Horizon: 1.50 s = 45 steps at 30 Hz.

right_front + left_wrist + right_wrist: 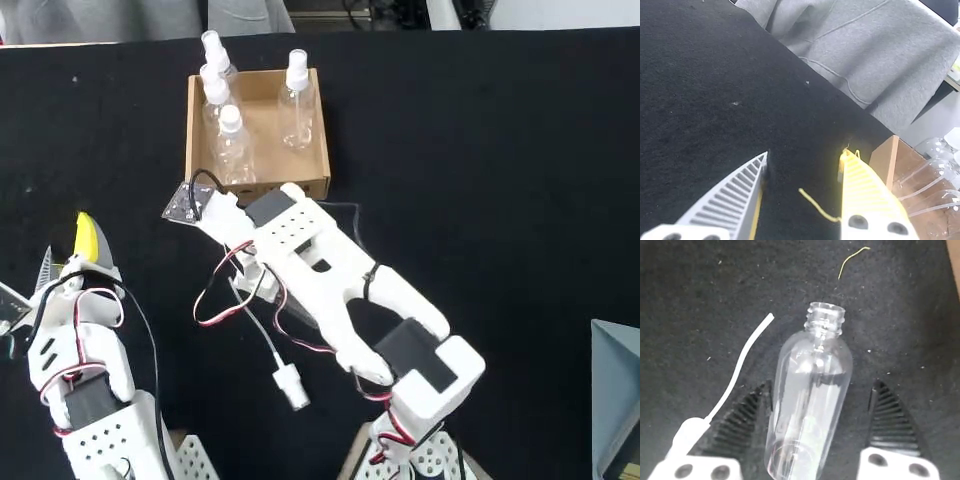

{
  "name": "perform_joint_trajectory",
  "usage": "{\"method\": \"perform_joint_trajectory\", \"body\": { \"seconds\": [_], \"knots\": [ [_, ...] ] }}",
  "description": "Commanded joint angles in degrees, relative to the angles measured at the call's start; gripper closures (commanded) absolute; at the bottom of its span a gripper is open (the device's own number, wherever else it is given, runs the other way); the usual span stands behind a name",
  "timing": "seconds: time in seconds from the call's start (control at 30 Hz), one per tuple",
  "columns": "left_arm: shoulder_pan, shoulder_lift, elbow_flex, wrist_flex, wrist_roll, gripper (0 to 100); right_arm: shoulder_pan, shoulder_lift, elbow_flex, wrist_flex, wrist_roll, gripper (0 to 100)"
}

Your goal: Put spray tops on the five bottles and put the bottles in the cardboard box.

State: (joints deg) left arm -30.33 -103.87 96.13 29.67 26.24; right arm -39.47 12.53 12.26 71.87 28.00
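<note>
A clear bottle (812, 390) with a bare threaded neck lies on the black table between the fingers of my right gripper (821, 387), which is open around it without squeezing. A white spray top (687, 432) lies beside it, its thin tube (745, 357) running along the bottle. From above, that spray top (290, 385) rests near the right arm (330, 290), which covers the bottle. The cardboard box (318, 130) at the back holds several capped bottles (297, 100). My left gripper (805, 154) is open over bare table, at the near left (66, 250).
The box corner (885, 160) and bottles (935, 170) stand just beyond my left gripper. A grey cloth (865, 55) hangs past the table's far edge. A yellow thread (852, 260) lies on the table. A grey object (615, 390) sits at the right edge.
</note>
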Motion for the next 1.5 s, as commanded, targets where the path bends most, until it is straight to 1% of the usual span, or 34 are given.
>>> {"method": "perform_joint_trajectory", "body": {
  "seconds": [0.0,0.27,0.6,0.7,0.77,1.2,1.27,1.4,1.47],
  "knots": [
    [0.66,-0.62,1.27,-1.05,-0.26,79,-0.18,1.8,-2.24,0.0,0.88,74.7],
    [0.66,-0.62,1.27,-1.05,-0.26,79,0.44,4.26,-6.29,3.78,0.53,74.8],
    [0.66,-0.62,1.27,-1.05,-0.26,79,-0.35,4.09,-7.08,3.69,0.26,74.7],
    [0.66,-0.62,1.27,-1.05,-0.26,79,-0.53,4.09,-8.04,3.78,-3.16,74.7],
    [0.66,-0.62,1.27,-1.05,-0.26,79,-0.53,4.09,-8.4,3.78,-3.96,74.7],
    [0.66,-0.62,1.27,-1.05,-0.26,79,-0.18,4.53,-8.31,3.43,-3.96,74.8],
    [0.57,-0.62,1.27,-1.05,-0.26,79,-0.18,4.53,-8.22,3.43,-3.96,76.7],
    [0.57,-0.62,1.27,-1.05,-0.26,79,-0.09,4.26,-8.31,3.34,-3.87,86.9],
    [0.57,-0.62,1.27,-1.05,-0.26,79,-0.09,4.18,-8.4,3.34,-3.87,89.3]
  ]
}}
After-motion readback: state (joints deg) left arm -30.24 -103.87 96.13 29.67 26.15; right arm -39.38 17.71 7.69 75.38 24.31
